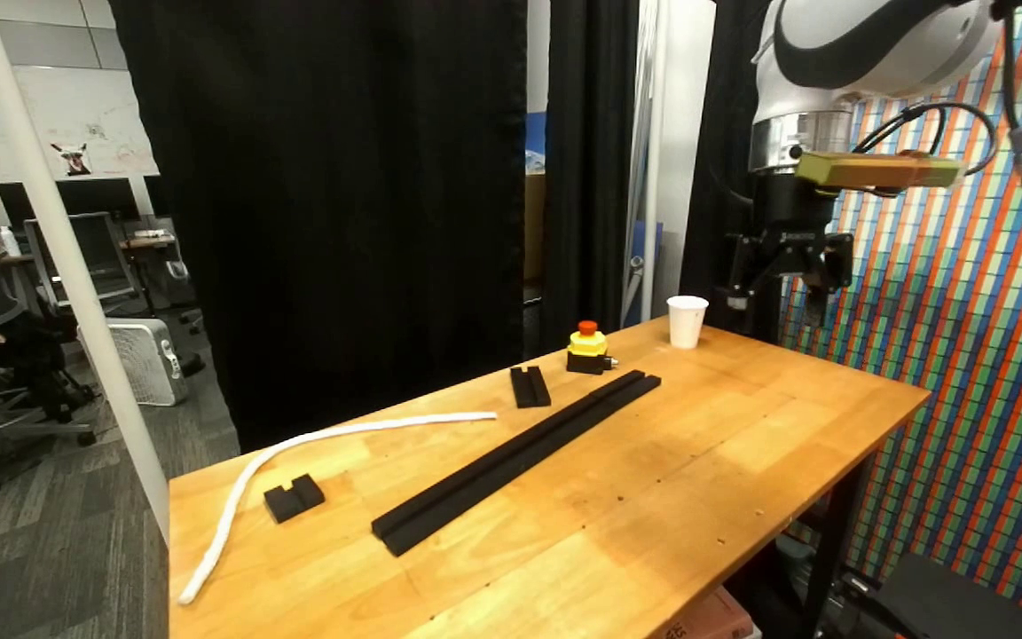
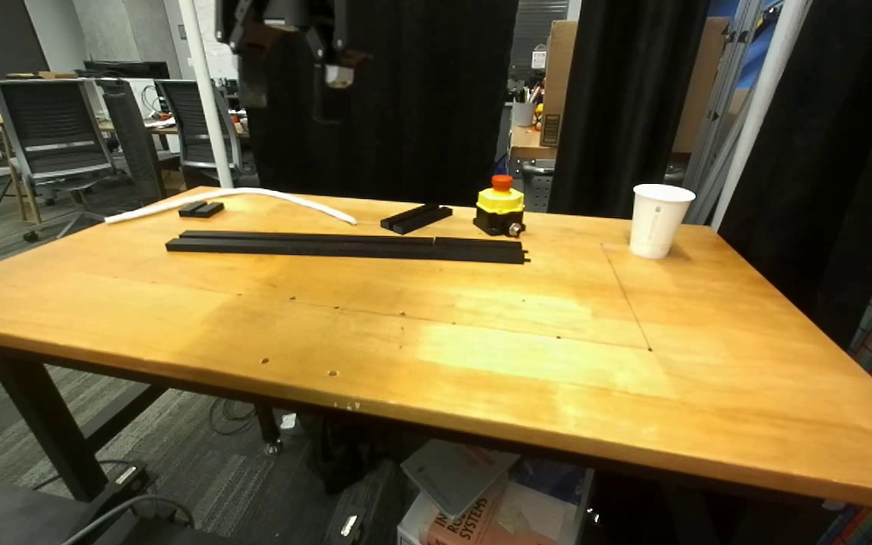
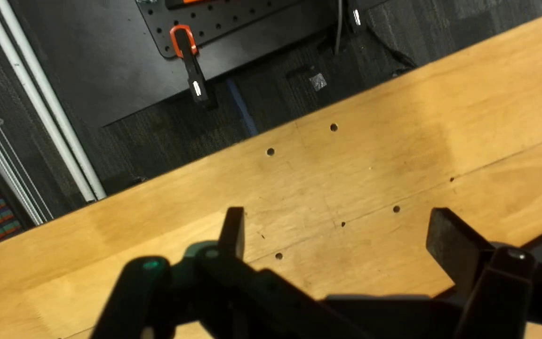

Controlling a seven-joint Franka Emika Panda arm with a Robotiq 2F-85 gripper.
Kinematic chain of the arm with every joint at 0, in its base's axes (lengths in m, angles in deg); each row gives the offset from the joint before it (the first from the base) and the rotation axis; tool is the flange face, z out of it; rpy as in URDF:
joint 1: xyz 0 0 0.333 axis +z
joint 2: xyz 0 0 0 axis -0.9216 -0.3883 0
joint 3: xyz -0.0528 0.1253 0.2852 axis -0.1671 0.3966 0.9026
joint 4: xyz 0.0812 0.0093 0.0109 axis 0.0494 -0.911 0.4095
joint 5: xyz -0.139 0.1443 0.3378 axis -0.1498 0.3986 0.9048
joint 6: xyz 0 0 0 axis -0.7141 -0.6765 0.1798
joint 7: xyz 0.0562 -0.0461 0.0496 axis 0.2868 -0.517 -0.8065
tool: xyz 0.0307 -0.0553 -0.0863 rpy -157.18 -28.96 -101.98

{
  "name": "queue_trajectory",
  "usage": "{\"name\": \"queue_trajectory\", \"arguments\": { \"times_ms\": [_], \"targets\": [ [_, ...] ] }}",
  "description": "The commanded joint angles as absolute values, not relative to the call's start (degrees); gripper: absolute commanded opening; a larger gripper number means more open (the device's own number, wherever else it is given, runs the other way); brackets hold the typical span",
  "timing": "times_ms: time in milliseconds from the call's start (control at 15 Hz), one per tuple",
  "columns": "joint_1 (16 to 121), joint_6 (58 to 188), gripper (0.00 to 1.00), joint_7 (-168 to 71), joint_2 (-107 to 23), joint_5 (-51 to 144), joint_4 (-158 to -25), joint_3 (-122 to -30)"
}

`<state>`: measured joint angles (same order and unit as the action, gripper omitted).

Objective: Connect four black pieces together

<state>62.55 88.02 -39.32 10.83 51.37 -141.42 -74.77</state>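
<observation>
Some of the black pieces [image 1: 520, 456] lie flat on the table [image 1: 742, 426], set end to end as one long, thin strip [image 2: 307, 245] with a groove along it. One seam across it can be made out; how many pieces it holds I cannot tell. At one end, two small pegs stick out.

The pincer [image 3: 339, 230] hangs in the air above the table, well apart from the strip and higher than it. Its jaws are spread wide, with bare wood showing between them in the wrist view, and it has hold of nothing. That wood belongs to the stretch of table between the strip and a long edge; the strip itself runs past at the lower right of that view, partly behind one side of the pincer, outside the gap.

On the strip's other side, a white cable [image 1: 387, 425] lies in a curve, a small black block [image 1: 294, 500] sits between it and the strip, and a longer black block [image 1: 530, 388] lies between the cable's end and a yellow box [image 1: 587, 345] topped by a red button [image 1: 587, 328]. A white paper cup [image 1: 687, 322] stands upright beyond the pegged end of the strip, near the table's end.
</observation>
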Motion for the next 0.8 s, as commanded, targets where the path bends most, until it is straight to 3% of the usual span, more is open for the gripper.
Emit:
{"name": "queue_trajectory", "arguments": {
  "times_ms": [0, 400, 467, 733],
  "targets": [
    [62.54, 83.53, 1.00, -43.08, 25.30, 50.12, -148.39, -73.27],
    [63.41, 71.56, 1.00, -43.27, 43.72, 52.04, -153.04, -70.68],
    [62.56, 73.47, 1.00, -43.47, 36.45, 51.51, -150.45, -71.29],
    [62.57, 72.85, 1.00, -43.46, 38.47, 51.53, -151.39, -71.05]
  ]
}}
